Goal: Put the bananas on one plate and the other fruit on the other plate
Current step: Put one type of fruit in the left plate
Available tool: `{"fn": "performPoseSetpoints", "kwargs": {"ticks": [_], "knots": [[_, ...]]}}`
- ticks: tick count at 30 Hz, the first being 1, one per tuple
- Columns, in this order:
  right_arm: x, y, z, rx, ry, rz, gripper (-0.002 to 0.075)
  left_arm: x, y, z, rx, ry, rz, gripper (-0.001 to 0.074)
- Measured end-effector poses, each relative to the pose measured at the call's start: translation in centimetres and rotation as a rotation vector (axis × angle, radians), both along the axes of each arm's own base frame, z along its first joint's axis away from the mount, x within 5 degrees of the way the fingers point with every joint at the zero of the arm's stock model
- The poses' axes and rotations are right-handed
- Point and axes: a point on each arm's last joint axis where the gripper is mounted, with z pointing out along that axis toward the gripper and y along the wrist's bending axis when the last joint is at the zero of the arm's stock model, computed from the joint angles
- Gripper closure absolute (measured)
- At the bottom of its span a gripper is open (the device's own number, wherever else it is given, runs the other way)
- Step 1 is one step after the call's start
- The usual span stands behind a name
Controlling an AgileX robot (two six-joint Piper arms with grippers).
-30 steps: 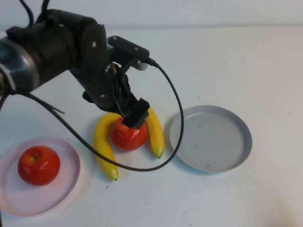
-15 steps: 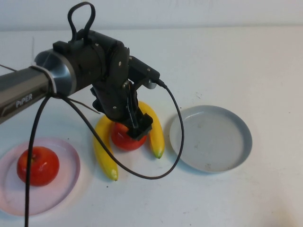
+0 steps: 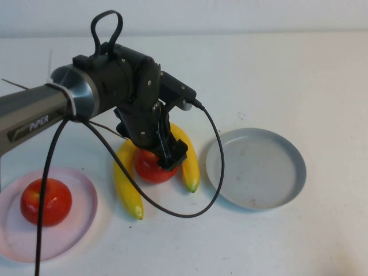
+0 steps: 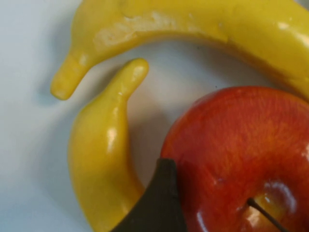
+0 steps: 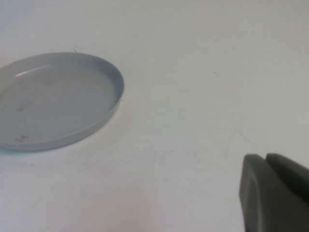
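A red apple point(image 3: 148, 171) lies on the table between two yellow bananas point(image 3: 124, 183) point(image 3: 189, 163). My left gripper point(image 3: 158, 157) is down over this apple, open, its jaws astride the top. In the left wrist view the apple point(image 4: 241, 150) with its stem fills the near side, one dark finger point(image 4: 155, 205) against its flank, and both bananas point(image 4: 99, 159) point(image 4: 217, 26) curve round it. A second apple point(image 3: 46, 201) sits on the pink plate point(image 3: 80, 224). The grey-blue plate point(image 3: 259, 167) holds nothing. My right gripper point(image 5: 275, 193) is shut, low over bare table near the grey plate point(image 5: 53, 101).
The left arm's black cable point(image 3: 214, 161) loops down over the table between the right banana and the grey plate. The right arm does not show in the high view.
The left arm has swung and turned its wrist over the middle apple and sunk a little lower onto it. Fruit and plates have not moved.
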Motion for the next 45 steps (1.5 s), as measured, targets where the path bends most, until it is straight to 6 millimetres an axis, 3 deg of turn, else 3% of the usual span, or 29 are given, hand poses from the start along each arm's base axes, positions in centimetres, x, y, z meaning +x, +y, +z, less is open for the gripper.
{"fn": "performPoseSetpoints", "kwargs": {"ticks": [5,14,25,32,39,45], "knots": [[0.0,0.0,0.0,0.000,0.000,0.000,0.0743,0.0,0.0,0.0,0.000,0.000,0.000,0.0172],[0.0,0.0,0.0,0.000,0.000,0.000,0.0743,0.2,-0.1,1.0,0.014,0.016,-0.001,0.0172],[0.0,0.0,0.0,0.000,0.000,0.000,0.0743,-0.2,0.1,8.5,-0.029,-0.030,0.050,0.0172],[0.0,0.0,0.0,-0.001,0.000,0.000,0.0743,-1.6,1.1,11.3,-0.068,-0.074,0.070,0.0172],[0.0,0.1,0.0,0.019,0.001,0.002,0.0743,-6.0,3.9,12.1,-0.047,-0.064,0.116,0.0172],[0.0,0.1,0.0,0.023,0.001,0.002,0.0743,-12.9,7.6,11.0,-0.051,-0.002,0.207,0.0172]]}}
